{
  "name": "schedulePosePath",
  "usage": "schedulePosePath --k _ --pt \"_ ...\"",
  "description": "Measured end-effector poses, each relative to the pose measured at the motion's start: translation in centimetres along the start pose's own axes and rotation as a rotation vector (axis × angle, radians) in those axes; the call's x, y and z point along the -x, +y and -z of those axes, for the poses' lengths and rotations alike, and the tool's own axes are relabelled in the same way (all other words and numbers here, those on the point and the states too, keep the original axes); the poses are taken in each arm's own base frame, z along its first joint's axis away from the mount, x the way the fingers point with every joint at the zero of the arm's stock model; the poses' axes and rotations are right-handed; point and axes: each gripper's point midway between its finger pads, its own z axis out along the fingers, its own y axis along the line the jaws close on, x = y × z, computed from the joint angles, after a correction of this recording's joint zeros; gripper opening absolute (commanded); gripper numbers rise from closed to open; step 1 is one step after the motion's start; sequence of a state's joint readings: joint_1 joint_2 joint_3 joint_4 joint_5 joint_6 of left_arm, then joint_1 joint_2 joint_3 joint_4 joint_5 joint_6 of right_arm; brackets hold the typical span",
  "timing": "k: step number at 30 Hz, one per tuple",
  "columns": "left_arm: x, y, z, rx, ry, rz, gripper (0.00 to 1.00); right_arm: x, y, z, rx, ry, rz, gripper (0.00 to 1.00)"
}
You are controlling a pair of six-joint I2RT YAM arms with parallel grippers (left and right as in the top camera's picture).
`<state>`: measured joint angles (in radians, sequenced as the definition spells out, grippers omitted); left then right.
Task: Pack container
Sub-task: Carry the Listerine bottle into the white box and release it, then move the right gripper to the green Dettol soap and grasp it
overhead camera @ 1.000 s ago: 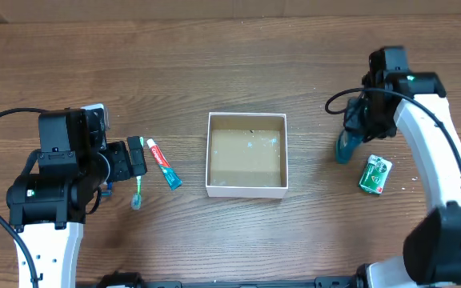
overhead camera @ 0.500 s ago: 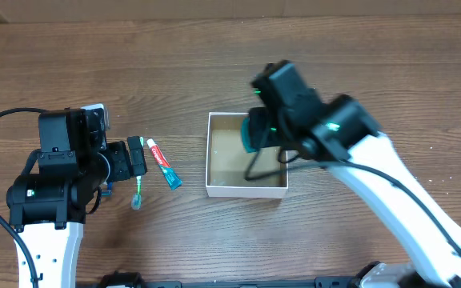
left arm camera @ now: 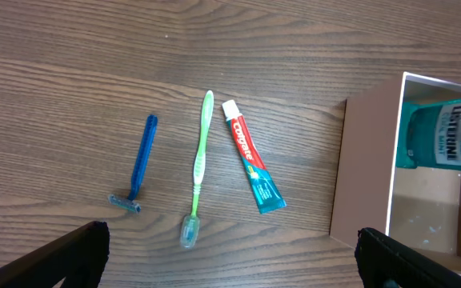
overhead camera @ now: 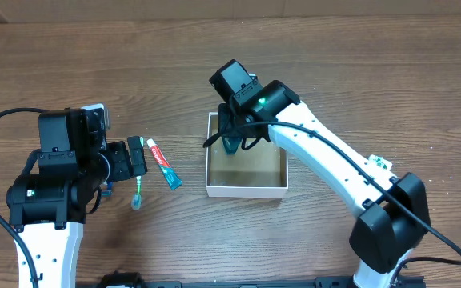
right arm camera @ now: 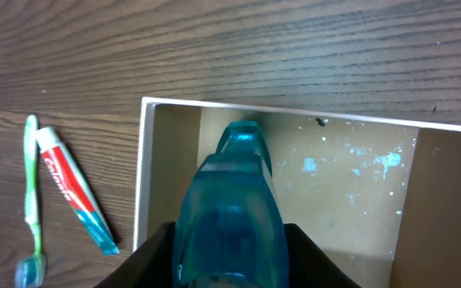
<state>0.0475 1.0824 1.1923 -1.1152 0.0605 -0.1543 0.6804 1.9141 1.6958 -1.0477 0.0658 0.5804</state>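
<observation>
The container [overhead camera: 246, 190], a square white-walled box with a brown floor, sits mid-table; it also shows in the left wrist view [left arm camera: 392, 168] and the right wrist view [right arm camera: 144, 176]. My right gripper [overhead camera: 234, 138] is shut on a teal mouthwash bottle [overhead camera: 231, 146] and holds it over the box's back left part. The bottle also shows in the right wrist view [right arm camera: 234, 208] and, with its Listerine label, in the left wrist view [left arm camera: 434, 136]. My left gripper [overhead camera: 134, 158] is open and empty, left of the box [left arm camera: 230, 264].
A toothpaste tube [overhead camera: 165, 164] [left arm camera: 252, 168], a green toothbrush [overhead camera: 138, 192] [left arm camera: 198, 168] and a blue razor [left arm camera: 140, 160] lie left of the box. A green packet [overhead camera: 378, 162] lies at the right, partly behind the right arm.
My right arm carried the teal bottle from the right side of the table leftwards to over the box's left part. The left arm has not moved.
</observation>
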Motion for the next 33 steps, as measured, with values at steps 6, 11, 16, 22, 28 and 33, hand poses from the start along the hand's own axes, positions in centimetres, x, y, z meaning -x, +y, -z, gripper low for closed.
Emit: schedulePosePath --k 6,11,16,22,28,33 --pt "0.0 0.0 0.0 0.000 0.000 0.000 1.00 -0.5 0.2 -2.2 -0.007 0.041 -0.009 0.34" --pt "0.0 0.0 0.0 0.000 0.000 0.000 1.00 -0.6 0.3 -2.2 -0.002 0.045 -0.001 0.55" --pt "0.0 0.0 0.0 0.000 0.000 0.000 1.00 -0.6 0.7 -2.2 0.019 0.047 0.024 0.75" --pt "0.0 0.0 0.0 0.000 0.000 0.000 1.00 0.5 1.3 0.7 0.055 -0.003 0.043 0.76" --pt "0.0 0.0 0.0 0.000 0.000 0.000 1.00 4.9 1.5 10.8 0.047 -0.189 0.092 1.00" --pt "0.1 0.0 0.0 0.000 -0.001 0.000 1.00 7.6 -12.8 20.1 -0.127 -0.304 -0.287 1.00"
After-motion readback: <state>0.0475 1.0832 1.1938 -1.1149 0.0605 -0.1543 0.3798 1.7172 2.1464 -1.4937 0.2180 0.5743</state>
